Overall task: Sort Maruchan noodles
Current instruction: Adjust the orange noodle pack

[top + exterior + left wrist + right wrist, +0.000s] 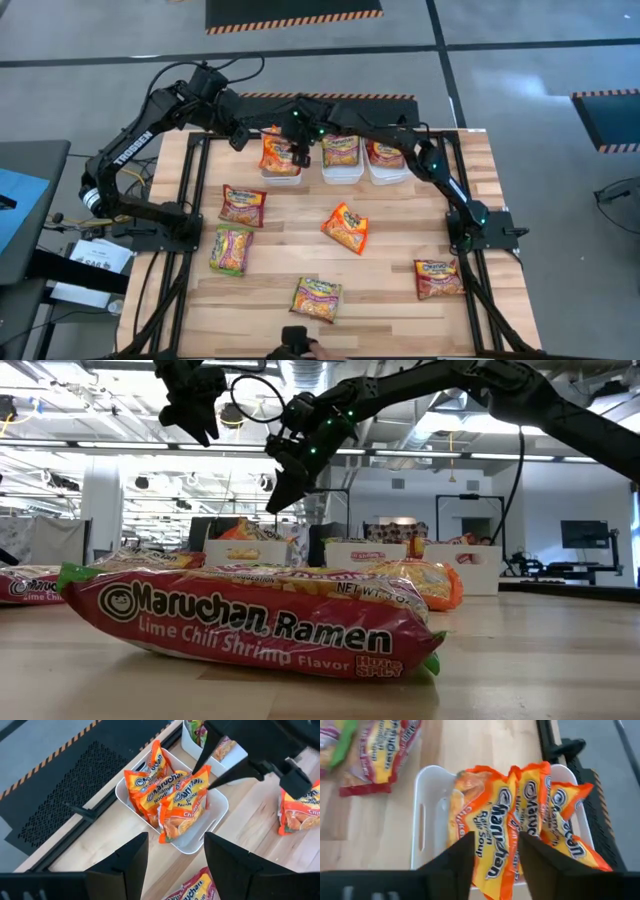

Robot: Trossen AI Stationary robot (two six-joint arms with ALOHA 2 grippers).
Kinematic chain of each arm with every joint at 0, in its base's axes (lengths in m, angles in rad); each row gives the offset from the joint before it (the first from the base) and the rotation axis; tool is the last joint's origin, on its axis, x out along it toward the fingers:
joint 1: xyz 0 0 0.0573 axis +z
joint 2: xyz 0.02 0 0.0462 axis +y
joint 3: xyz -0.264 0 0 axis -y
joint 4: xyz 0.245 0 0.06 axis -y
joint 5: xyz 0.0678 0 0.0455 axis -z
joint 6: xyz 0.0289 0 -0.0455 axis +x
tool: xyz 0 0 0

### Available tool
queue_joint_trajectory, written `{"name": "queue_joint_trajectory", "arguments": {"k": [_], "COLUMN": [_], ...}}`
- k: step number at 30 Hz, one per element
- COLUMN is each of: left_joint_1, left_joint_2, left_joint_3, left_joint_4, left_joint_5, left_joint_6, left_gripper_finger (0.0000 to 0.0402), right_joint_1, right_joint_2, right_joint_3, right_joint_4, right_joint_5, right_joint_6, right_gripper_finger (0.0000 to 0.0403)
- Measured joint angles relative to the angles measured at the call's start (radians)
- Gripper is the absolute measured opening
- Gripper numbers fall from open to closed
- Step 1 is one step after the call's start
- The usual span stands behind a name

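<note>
Orange noodle packets [505,830] in white bin [427,820]

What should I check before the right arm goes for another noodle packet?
1. Right gripper open over the left bin: ok, the right wrist view shows the fingers apart above the orange packets.
2. Dropped packet inside the bin: ok, the orange packets sit within its walls, though they stand tilted on edge.
3. Right gripper free of the packets: cannot tell, its fingertips are close to them.
4. Left gripper out of the way: ok, it hovers beside the bin, open and empty.
5. Loose packets left on the table: ok, five, including an orange one.
</note>
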State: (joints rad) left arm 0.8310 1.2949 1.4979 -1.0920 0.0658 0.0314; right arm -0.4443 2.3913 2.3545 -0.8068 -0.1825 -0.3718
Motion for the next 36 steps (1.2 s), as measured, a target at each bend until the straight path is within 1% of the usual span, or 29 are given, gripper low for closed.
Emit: {"name": "queue_joint_trajectory", "arguments": {"k": [2,4,8,16,18,20,25,29,36], "left_joint_1": [0.000,0.000,0.000,0.000,0.000,0.000,0.000,0.000,0.000], "left_joint_2": [0.000,0.000,0.000,0.000,-0.001,-0.001,-0.001,-0.001,-0.001], "left_joint_3": [0.000,0.000,0.000,0.000,0.000,0.000,0.000,0.000,0.000], "left_joint_4": [0.000,0.000,0.000,0.001,0.001,0.002,0.002,0.002,0.002], "left_joint_5": [0.000,0.000,-0.001,-0.001,-0.002,-0.002,-0.002,-0.002,-0.002], "left_joint_6": [-0.003,-0.006,-0.017,-0.026,-0.027,-0.028,-0.028,-0.028,-0.019], "left_gripper_finger": [0.0178,0.0178,0.0178,0.0178,0.0178,0.0178,0.0178,0.0178,0.0178], "right_joint_1": [-0.003,-0.005,-0.015,-0.014,-0.009,-0.008,-0.002,-0.007,-0.001], "right_joint_2": [0.000,0.002,0.002,0.003,0.027,0.039,0.051,0.053,0.082], "right_joint_3": [-0.016,-0.026,-0.026,-0.026,-0.023,-0.028,-0.026,-0.026,-0.024], "right_joint_4": [0.025,0.037,0.064,0.088,0.106,0.072,0.099,0.093,0.085], "right_joint_5": [-0.011,0.001,-0.003,-0.003,-0.003,-0.002,0.041,0.042,0.056], "right_joint_6": [-0.003,-0.003,0.005,0.005,0.008,0.023,0.007,0.007,0.004], "right_gripper_finger": [0.0199,0.0216,0.0230,0.0232,0.0232,0.0232,0.0223,0.0215,0.0215]}}
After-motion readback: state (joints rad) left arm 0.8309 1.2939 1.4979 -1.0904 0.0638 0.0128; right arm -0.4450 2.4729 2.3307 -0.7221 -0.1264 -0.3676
